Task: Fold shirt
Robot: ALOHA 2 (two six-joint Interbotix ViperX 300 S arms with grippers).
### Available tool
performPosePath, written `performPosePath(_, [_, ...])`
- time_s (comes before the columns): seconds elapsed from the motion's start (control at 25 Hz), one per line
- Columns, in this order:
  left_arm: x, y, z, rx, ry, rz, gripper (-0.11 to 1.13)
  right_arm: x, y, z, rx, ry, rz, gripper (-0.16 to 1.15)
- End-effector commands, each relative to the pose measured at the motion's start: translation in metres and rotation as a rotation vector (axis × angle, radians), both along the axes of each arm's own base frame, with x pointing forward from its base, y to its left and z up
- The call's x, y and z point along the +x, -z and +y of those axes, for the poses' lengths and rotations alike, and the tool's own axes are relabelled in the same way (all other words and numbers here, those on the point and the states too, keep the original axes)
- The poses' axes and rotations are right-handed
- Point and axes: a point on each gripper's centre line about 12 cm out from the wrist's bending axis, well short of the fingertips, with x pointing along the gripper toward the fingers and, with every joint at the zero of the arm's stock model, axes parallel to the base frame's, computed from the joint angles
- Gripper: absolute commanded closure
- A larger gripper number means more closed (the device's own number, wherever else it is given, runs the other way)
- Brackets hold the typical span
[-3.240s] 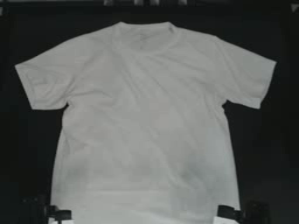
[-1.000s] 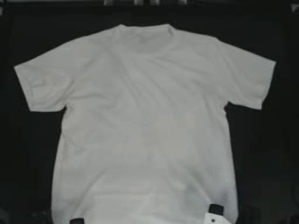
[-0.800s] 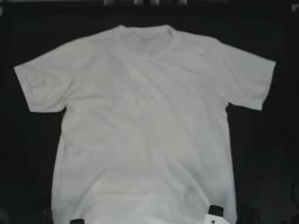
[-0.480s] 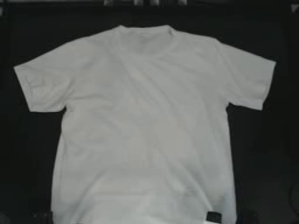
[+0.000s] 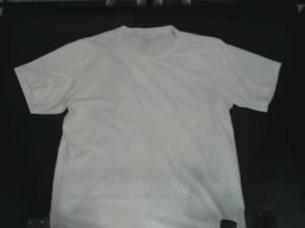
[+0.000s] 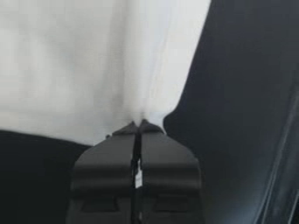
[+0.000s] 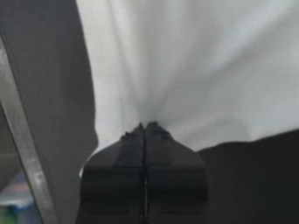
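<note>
table: dark (image 5: pixel 286 147), matte, bare along both sides
far edge: pale strip with small fittings (image 5: pixel 149 2), blurred

A robot lab bench: a plain dark table (image 5: pixel 280 169) (metal frame rail (image 7: pixel 23 144) at its edge).

Shirt (image 5: pixel 149 133): we see it spread flat, collar at frame top, hem at the bottom edge.
Sleeves: one reaches upper left, one upper right.
Table (image 5: pixel 274 156): dark, surrounding the shirt.
Left gripper (image 5: pixel 227 224): we glimpse a dark bit at the hem's lower right corner.
</note>
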Motion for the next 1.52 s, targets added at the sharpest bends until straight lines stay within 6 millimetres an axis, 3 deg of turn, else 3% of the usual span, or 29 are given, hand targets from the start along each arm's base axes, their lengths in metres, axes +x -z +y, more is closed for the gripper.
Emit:
performPosePath(0.04, [-0.001, -0.051, -0.005, -0.023, -0.002, -0.074, 0.96, -0.002, -0.04, 0.004, 0.013, 0.006, -0.06, 0.9])
performPosePath(0.36, [-0.006, -0.089, 0.0, 0.11, -0.027, -0.078, 0.96, -0.012, -0.074, 0.0, -0.107, 0.029, -0.067, 0.9])
performPosePath(0.76, [-0.012, -0.14, 0.04, 0.229, -0.071, -0.186, 0.96, -0.019, -0.129, -0.039, -0.228, 0.035, -0.181, 0.9])
performPosePath(1.24, [-0.011, -0.176, 0.132, 0.359, -0.138, -0.26, 0.96, -0.018, -0.177, -0.13, -0.381, 0.049, -0.198, 0.9])
performPosePath(1.52, [-0.022, -0.181, 0.191, 0.408, -0.202, -0.266, 0.96, -0.023, -0.178, -0.171, -0.428, 0.081, -0.214, 0.9])
